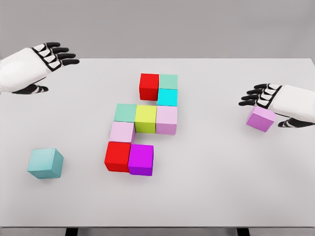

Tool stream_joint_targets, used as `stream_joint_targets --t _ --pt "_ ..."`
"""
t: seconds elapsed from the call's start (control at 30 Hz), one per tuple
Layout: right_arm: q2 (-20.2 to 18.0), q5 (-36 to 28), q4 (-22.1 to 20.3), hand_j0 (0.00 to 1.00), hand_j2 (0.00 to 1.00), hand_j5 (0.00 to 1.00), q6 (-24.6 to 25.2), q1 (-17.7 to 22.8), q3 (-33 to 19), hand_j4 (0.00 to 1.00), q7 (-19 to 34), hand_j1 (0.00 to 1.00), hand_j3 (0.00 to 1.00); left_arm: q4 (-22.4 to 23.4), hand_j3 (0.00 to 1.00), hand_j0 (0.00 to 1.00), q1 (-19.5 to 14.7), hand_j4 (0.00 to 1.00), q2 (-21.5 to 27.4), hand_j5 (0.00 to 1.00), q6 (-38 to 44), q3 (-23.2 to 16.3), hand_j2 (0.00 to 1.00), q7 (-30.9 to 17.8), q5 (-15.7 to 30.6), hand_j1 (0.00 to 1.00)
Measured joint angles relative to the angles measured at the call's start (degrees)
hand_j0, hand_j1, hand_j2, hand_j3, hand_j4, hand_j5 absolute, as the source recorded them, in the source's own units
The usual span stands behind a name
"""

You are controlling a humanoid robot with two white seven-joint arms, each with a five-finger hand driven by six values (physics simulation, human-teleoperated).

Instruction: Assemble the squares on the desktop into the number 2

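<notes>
Several coloured cubes form a cluster mid-table: a red cube [149, 86], a mint cube [168, 81] and a cyan cube [167, 97] at the top. Below them runs a row of a second mint cube [125, 112], a yellow-green cube [145, 118] and a pale lilac cube [167, 120]. Lower down are a pale pink cube [122, 132], a second red cube [117, 156] and a magenta cube [141, 159]. A teal cube [45, 163] lies alone at the front left. My right hand [258, 98] hovers over a lilac cube [261, 119] at the right, fingers extended. My left hand [54, 56] floats open at the far left.
The white table [221, 187] reaches its front edge near the bottom of the view and its far edge behind the hands. A grey wall stands behind it.
</notes>
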Motion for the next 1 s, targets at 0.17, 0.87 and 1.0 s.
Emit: stream_joint_targets --t 0.17,0.87,1.0 --pt "1.0 -0.5 0.0 1.00 1.00 1.00 0.0 -0.3 0.1 1.00 -0.6 1.00 1.00 -2.0 1.00 1.00 1.0 1.00 1.2 1.00 0.0 -0.7 1.00 -0.6 -4.0 1.00" --pt "16.2 4.7 20.9 1.00 1.00 1.00 -0.1 -14.7 4.0 1.00 24.9 1.00 1.00 -7.9 1.00 1.00 12.3 1.00 16.7 1.00 -0.1 -0.8 1.00 -5.9 -4.9 1.00" --pt "17.8 6.9 23.9 1.00 1.00 1.00 -0.1 -14.7 3.7 1.00 25.3 1.00 1.00 -8.9 1.00 1.00 15.3 1.00 18.8 1.00 -0.1 -0.7 1.00 -6.6 -4.8 1.00"
